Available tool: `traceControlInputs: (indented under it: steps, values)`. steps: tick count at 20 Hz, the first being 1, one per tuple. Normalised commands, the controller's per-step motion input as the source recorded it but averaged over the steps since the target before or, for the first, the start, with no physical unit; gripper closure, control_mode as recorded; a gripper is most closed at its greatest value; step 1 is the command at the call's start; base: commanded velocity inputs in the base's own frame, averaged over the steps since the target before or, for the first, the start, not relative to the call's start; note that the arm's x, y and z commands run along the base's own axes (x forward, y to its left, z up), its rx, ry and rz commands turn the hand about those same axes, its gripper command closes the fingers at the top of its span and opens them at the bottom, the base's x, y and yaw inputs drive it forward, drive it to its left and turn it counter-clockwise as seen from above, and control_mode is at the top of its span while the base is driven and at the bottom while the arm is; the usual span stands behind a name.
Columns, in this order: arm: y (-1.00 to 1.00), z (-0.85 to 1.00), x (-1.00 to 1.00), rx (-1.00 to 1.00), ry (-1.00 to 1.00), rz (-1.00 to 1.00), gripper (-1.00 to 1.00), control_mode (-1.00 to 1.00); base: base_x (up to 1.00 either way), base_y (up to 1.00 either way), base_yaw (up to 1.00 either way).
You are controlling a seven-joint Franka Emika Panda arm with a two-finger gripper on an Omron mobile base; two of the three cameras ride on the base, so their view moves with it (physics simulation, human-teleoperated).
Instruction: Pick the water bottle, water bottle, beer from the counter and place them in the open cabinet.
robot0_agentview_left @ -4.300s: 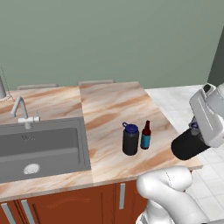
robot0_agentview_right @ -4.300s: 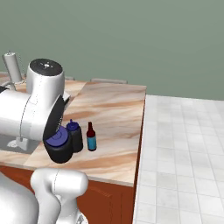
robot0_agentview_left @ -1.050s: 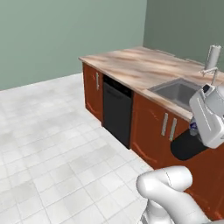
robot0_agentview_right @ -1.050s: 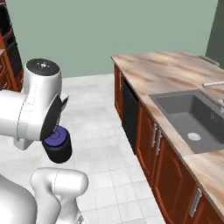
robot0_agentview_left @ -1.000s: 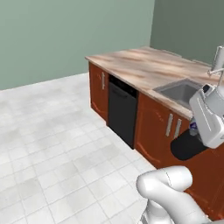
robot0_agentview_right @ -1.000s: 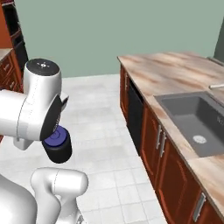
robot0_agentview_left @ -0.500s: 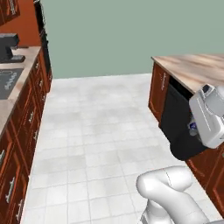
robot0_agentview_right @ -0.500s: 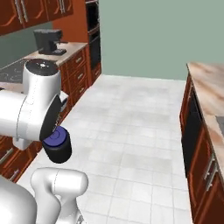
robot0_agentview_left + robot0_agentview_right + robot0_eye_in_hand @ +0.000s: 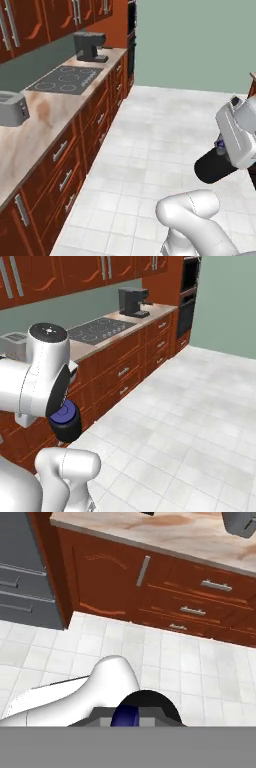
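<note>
One water bottle (image 9: 65, 421) is pinched in the tool (image 9: 64, 415), tucked low against the arm over the white tile floor (image 9: 165, 130), likely so it rides steady while the base drives. No open cabinet visible yet; tabletop (image 9: 35, 125) edge sits left.

A coffee machine (image 9: 91, 46), cooktop (image 9: 65, 80) and toaster (image 9: 12, 108) line the worktop.
</note>
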Motion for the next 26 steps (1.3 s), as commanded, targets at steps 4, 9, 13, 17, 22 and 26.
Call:
traceControlInputs:
  steps: [4, 9, 13, 17, 22, 26]
  values:
    - [0.00, 0.00, 0.00, 0.00, 0.00, 0.00, 1.00, 1.00, 0.00, -0.10, 0.59]
    - [0.00, 0.00, 0.00, 0.00, 0.00, 0.00, 1.00, 1.00, 0.00, -0.09, 0.59]
    - [0.00, 0.00, 0.00, 0.00, 0.00, 0.00, 1.00, 1.00, 0.00, -0.05, 0.58]
    - [0.00, 0.00, 0.00, 0.00, 0.00, 0.00, 1.00, 1.00, 0.00, -0.01, 0.57]
    - [0.00, 0.00, 0.00, 0.00, 0.00, 0.00, 1.00, 1.00, 0.00, 0.00, 0.48]
    - [0.00, 0.00, 0.00, 0.00, 0.00, 0.00, 1.00, 1.00, 0.00, 0.00, 0.44]
